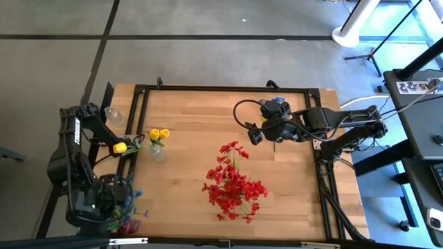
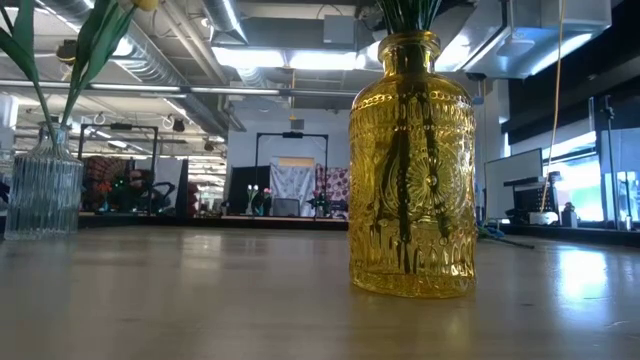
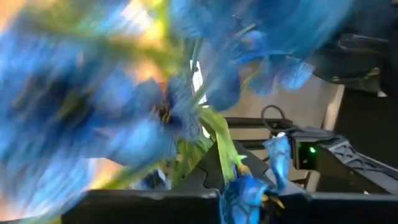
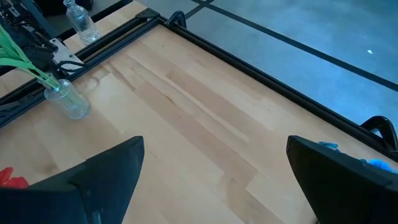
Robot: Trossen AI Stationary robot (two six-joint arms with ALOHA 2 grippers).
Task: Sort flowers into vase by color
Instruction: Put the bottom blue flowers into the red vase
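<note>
Red flowers (image 1: 234, 185) standing in the yellow vase (image 2: 411, 165) mid-table, toward the front edge; two yellow blooms (image 1: 158, 134) in the clear vase (image 1: 157, 152) near the table's left side, stems upright. Third yellow bloom (image 1: 120, 147) just beside that vase on its left, at the left arm's elbow, leaning out of the vase by the frame rail. Blue flowers (image 3: 155, 112) pressed right up against the left wrist camera, held in the left gripper (image 1: 123, 216), down at the front left corner off the table's edge; fingers clamped on the stems. Small clear bottle (image 1: 113, 115) at the far left rail, empty, well apart from the blue sprigs and the likely home for them. Right gripper (image 1: 255, 133) hovering over the far middle of the table, jaws wide apart and holding nothing, pointed toward the clear vase. Left arm much nearer both the blue sprigs and the bottle; bottle lying away from the left gripper toward the far edge, along the rail.
</note>
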